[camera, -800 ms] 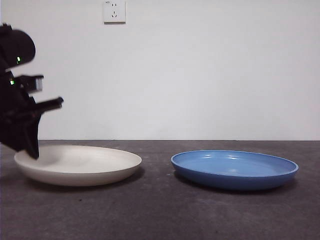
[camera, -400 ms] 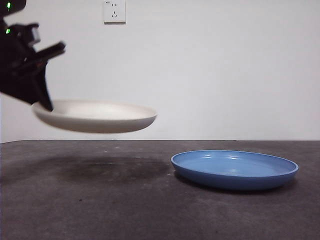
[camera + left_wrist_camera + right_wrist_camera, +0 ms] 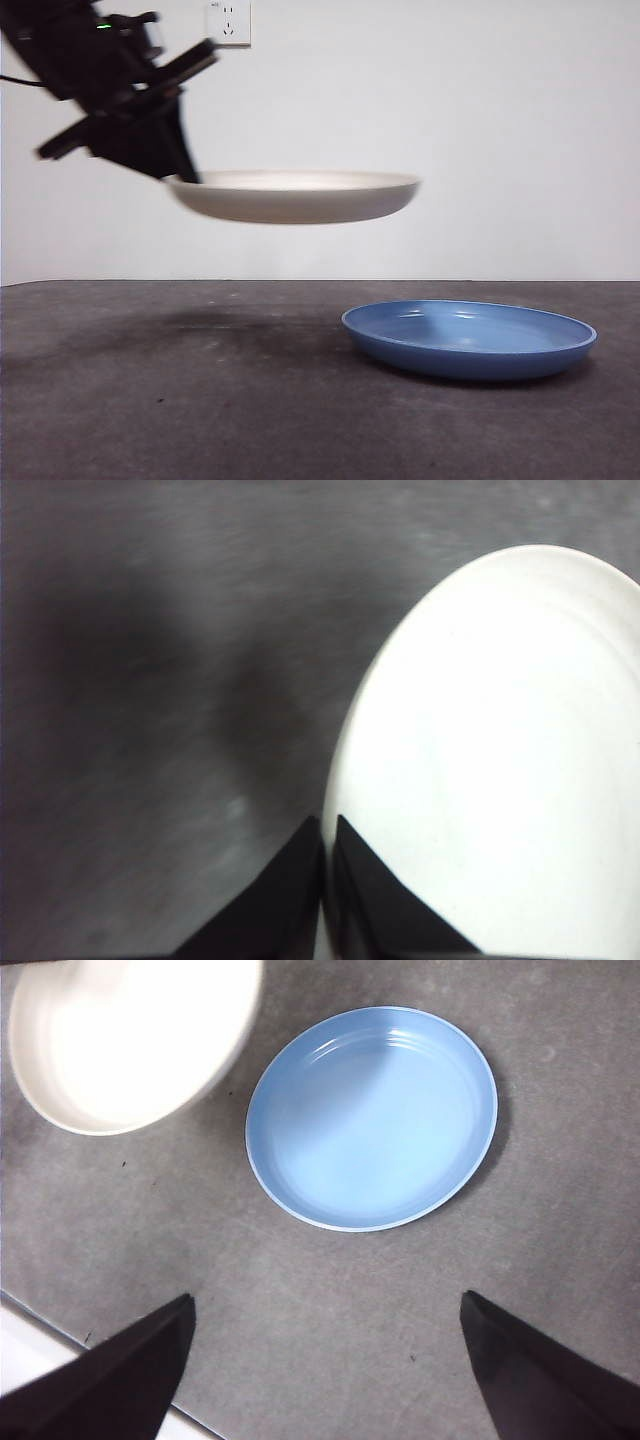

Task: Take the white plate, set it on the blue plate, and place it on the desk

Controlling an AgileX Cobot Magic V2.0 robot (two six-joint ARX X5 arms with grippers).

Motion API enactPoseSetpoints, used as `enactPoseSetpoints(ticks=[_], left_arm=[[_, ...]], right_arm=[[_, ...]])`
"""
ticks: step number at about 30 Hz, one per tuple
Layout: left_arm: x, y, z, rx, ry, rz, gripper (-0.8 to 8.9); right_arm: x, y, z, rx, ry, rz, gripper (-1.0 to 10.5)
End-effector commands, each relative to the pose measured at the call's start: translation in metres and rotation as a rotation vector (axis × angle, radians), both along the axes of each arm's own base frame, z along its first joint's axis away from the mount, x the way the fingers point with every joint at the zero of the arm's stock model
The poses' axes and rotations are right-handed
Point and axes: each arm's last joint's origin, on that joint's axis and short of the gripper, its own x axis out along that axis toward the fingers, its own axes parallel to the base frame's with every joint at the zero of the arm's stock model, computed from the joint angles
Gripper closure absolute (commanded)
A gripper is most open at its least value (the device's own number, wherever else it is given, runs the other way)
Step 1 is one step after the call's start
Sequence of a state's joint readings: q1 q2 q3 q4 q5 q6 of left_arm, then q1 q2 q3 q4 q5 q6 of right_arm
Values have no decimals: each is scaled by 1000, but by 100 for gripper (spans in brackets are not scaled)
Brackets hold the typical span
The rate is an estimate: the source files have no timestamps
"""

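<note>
My left gripper [image 3: 180,168] is shut on the left rim of the white plate [image 3: 300,195] and holds it level, high above the desk [image 3: 200,400]. In the left wrist view its jaws [image 3: 328,840] pinch the plate's rim [image 3: 500,760]. The blue plate [image 3: 468,338] lies on the desk at the right, below and to the right of the white plate. The right wrist view shows the blue plate [image 3: 372,1115] with the white plate [image 3: 130,1035] beside it. My right gripper [image 3: 325,1360] is open and empty, high above the desk.
A white wall with a power socket [image 3: 228,22] stands behind the desk. The white plate's shadow [image 3: 220,330] lies on the desk to the left of the blue plate. The desk's edge [image 3: 60,1345] shows in the right wrist view.
My left gripper has lifted the white plate off the desk and carried it up and to the right, toward the blue plate. The blue plate has not moved.
</note>
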State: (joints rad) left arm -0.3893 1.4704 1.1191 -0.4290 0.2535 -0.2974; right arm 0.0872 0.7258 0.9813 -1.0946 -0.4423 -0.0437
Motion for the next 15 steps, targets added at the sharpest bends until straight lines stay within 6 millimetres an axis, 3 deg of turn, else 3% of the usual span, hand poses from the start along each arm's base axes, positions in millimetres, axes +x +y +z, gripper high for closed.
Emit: enactPoseSetpoints(ticks=[1, 9, 15], left_arm=[[13, -20, 4, -22, 1, -20, 804], [41, -75, -5, 2, 15, -103, 804], [55, -108, -25, 41, 41, -136, 804]], right_arm=[[-3, 0, 8, 15, -28, -9, 521], [-20, -3, 26, -1, -107, -64, 521], [-34, -5, 46, -11, -157, -83, 521]])
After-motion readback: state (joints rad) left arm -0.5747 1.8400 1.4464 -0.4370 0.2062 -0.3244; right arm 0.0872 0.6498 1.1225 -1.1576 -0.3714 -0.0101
